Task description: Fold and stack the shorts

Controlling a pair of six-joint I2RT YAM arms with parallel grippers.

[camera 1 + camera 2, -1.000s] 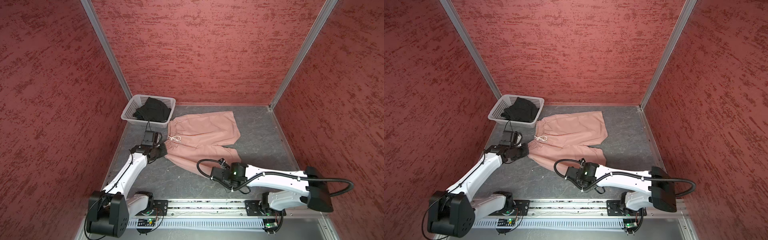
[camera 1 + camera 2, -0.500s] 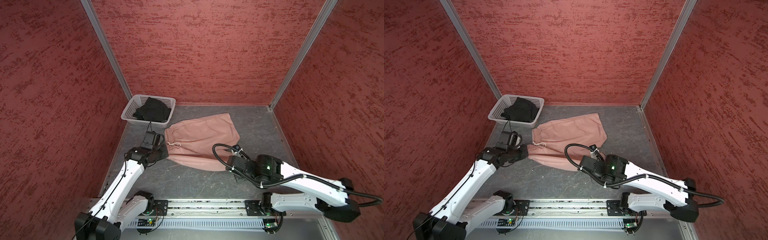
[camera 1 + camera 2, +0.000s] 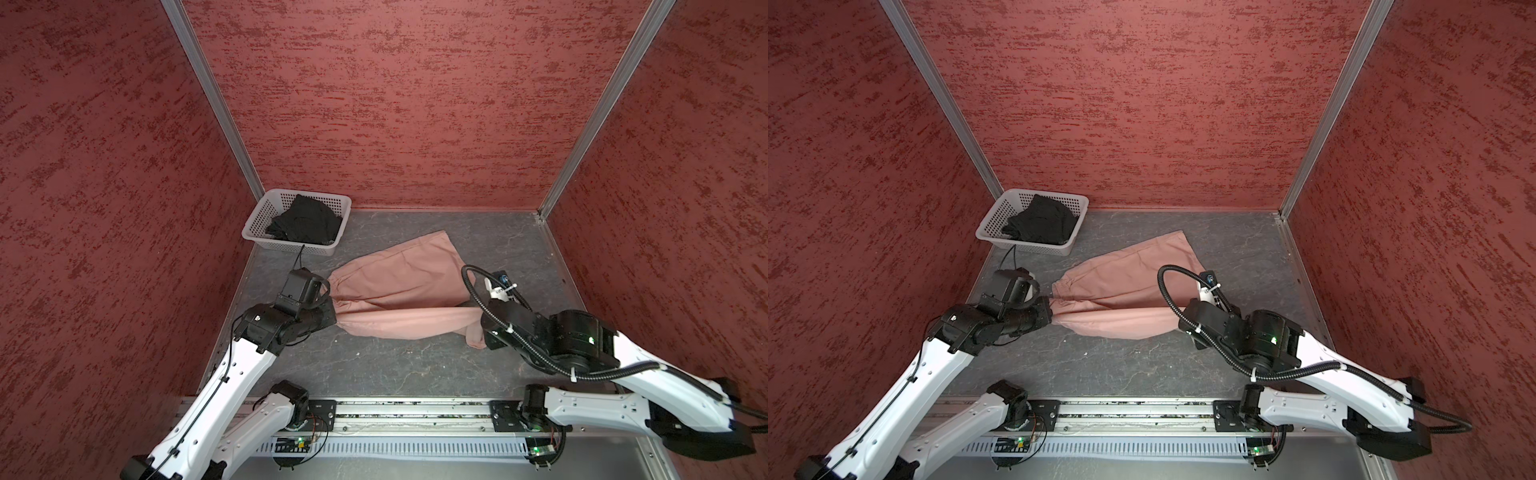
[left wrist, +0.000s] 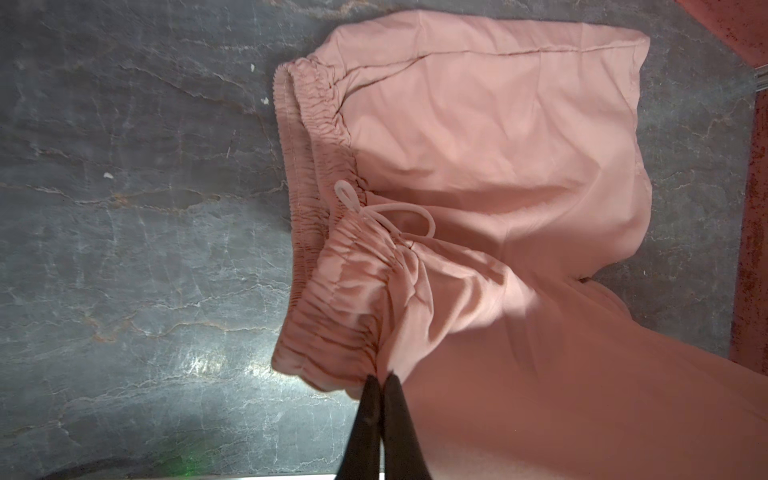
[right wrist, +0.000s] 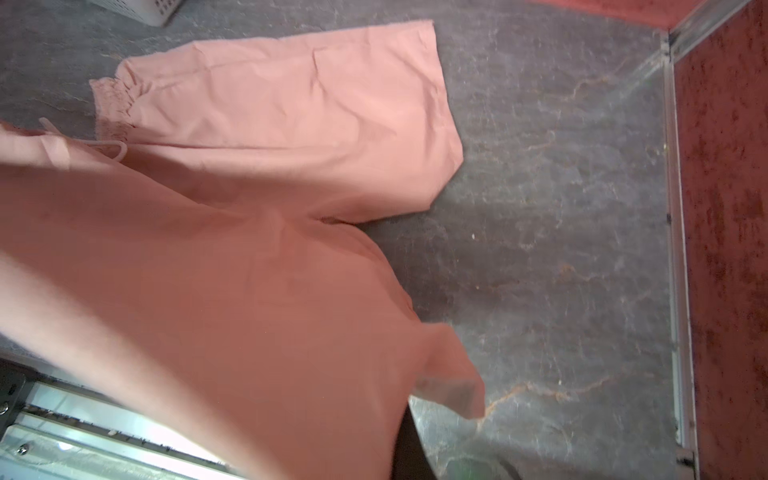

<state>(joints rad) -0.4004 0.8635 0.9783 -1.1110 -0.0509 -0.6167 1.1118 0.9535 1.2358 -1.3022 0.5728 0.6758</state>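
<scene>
The left gripper (image 4: 380, 379) clamps the pink shorts (image 3: 399, 286) by the waistband at 9 o'clock, the right gripper (image 3: 481, 332) a hem at 3 o'clock, probably folding 1 leg over. The black shorts (image 3: 305, 218) lie in the basket (image 3: 291, 249) at 11 o'clock.

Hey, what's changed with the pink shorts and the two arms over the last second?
The left gripper and right gripper, shut on the pink shorts, lifted the near half off the table and stretched it taut, moving it toward the far half; the right gripper swung rightward. The black shorts stayed in the basket.
</scene>
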